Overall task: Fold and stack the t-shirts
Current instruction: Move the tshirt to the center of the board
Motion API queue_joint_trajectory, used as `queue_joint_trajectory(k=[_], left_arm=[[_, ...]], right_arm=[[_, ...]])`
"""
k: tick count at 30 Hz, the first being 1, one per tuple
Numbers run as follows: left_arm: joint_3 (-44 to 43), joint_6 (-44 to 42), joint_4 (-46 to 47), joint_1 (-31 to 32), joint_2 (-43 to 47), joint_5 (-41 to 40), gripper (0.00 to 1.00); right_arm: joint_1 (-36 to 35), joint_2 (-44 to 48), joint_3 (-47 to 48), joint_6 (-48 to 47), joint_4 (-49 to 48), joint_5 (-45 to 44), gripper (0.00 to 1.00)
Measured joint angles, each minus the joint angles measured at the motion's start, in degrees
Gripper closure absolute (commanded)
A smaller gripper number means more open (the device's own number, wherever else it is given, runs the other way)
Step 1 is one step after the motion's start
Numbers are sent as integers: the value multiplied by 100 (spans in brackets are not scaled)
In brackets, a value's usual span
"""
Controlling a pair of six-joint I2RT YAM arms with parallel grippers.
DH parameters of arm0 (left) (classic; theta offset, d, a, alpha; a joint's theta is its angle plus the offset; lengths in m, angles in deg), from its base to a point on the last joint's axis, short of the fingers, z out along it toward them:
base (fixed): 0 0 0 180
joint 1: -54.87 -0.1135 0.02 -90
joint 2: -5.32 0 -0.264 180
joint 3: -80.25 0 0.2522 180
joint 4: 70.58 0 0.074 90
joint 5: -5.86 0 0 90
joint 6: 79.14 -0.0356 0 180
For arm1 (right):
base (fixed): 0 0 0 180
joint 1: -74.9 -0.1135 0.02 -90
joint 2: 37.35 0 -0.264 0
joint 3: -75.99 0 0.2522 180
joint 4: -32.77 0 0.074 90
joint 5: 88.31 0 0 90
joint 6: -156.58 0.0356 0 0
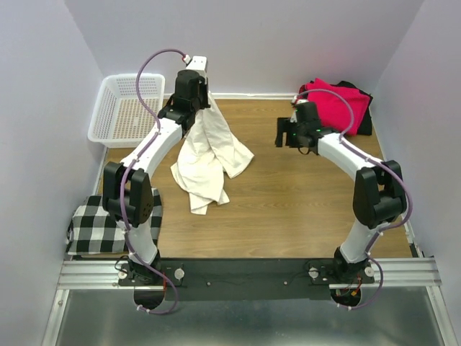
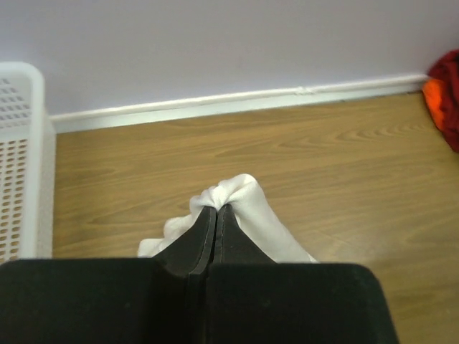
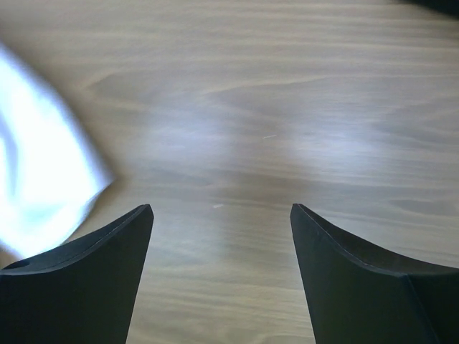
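The cream t-shirt (image 1: 209,151) hangs crumpled from my left gripper (image 1: 203,95), its lower end resting on the wooden table (image 1: 288,209). In the left wrist view the left gripper (image 2: 215,209) is shut on a bunch of the cream fabric (image 2: 240,197). My right gripper (image 1: 281,134) is open and empty over bare wood, to the right of the shirt. In the right wrist view (image 3: 221,209) the shirt's edge (image 3: 43,186) shows blurred at left. A folded magenta-red shirt (image 1: 335,104) lies on a black one (image 1: 366,115) at the back right; an orange one (image 2: 434,93) peeks beneath in the left wrist view.
A white mesh basket (image 1: 126,108) stands at the back left, its wall also in the left wrist view (image 2: 18,158). A black-and-white checked cloth (image 1: 97,225) lies at the near left edge by the left arm's base. Walls enclose the table on three sides.
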Motion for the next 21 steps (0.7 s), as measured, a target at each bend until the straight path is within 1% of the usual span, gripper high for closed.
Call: queue_joint_trajectory(k=[4, 8, 12, 17, 21], left_arm=[[-503, 9, 81, -74, -323, -564, 100], [-1086, 13, 144, -138, -634, -914, 100], [-1434, 79, 136, -212, -1016, -986, 100], [-1451, 236, 0, -365, -1443, -949, 100], [-1451, 308, -68, -483, -1661, -855, 100]], right_arm=[[-573, -116, 28, -81, 70, 302, 13], [-1095, -479, 319, -146, 352, 621, 14], [-1613, -935, 835, -251, 688, 667, 15], [-2441, -1263, 1261, -321, 957, 654, 15], [-2750, -1421, 1545, -319, 1062, 667, 18]])
